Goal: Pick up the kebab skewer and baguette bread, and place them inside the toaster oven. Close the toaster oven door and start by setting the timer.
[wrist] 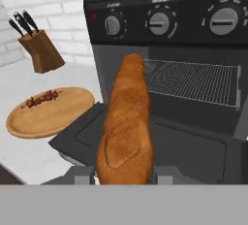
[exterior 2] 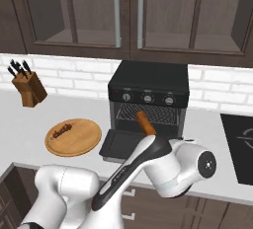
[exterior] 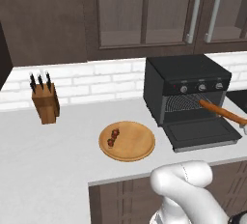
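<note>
We observed the long golden-brown baguette bread [wrist: 125, 127] clamped at its near end between the jaws of the gripper [wrist: 123, 174], which were closed on the loaf. Its long axis pointed straight from the jaws into the mouth of the black boxy toaster oven [exterior: 185, 71], the far tip just short of the wire rack [wrist: 193, 79] and above the lowered black toaster oven door [exterior: 202, 132]. The cavity itself held nothing but the rack. The kebab skewer [exterior: 113, 137] of dark red chunks lay on the round wooden plate [exterior: 137, 143], toward the plate's left edge, on the table [exterior: 48, 150] left of the oven.
</note>
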Robot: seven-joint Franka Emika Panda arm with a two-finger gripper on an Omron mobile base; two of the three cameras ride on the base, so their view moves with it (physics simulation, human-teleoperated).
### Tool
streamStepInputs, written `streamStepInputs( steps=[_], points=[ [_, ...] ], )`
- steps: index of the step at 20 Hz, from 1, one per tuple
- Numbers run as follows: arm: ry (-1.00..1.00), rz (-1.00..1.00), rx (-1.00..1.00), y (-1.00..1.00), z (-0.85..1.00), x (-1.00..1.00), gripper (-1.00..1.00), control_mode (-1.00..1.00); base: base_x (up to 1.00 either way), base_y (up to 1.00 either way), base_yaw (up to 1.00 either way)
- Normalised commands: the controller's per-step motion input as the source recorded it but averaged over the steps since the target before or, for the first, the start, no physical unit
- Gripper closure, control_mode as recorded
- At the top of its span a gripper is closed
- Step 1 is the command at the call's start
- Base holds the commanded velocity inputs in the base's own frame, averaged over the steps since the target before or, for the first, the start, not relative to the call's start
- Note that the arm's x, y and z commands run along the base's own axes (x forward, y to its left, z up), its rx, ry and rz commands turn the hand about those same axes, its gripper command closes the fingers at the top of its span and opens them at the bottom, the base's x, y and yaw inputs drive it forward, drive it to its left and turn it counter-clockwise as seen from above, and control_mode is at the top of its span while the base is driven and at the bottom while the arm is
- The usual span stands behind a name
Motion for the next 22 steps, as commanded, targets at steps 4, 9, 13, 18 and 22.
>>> streamStepInputs(
  steps=[4,9,13,18,22],
  points=[
    [-0.07,-0.19,0.06,-0.07,-0.47,0.76,1.00,-1.00,0.00,0.00,0.00],
    [-0.07,-0.10,0.07,-0.04,-0.40,0.67,1.00,-1.00,0.00,0.00,0.00],
    [-0.07,-0.03,0.07,-0.02,-0.55,0.55,1.00,-1.00,0.00,0.00,0.00],
    [-0.05,-0.03,0.13,-0.28,-0.30,0.66,1.00,-1.00,0.00,0.00,0.00],
    [0.00,0.00,0.12,-0.41,0.00,0.71,1.00,-1.00,0.00,0.00,0.00]
  ],
)
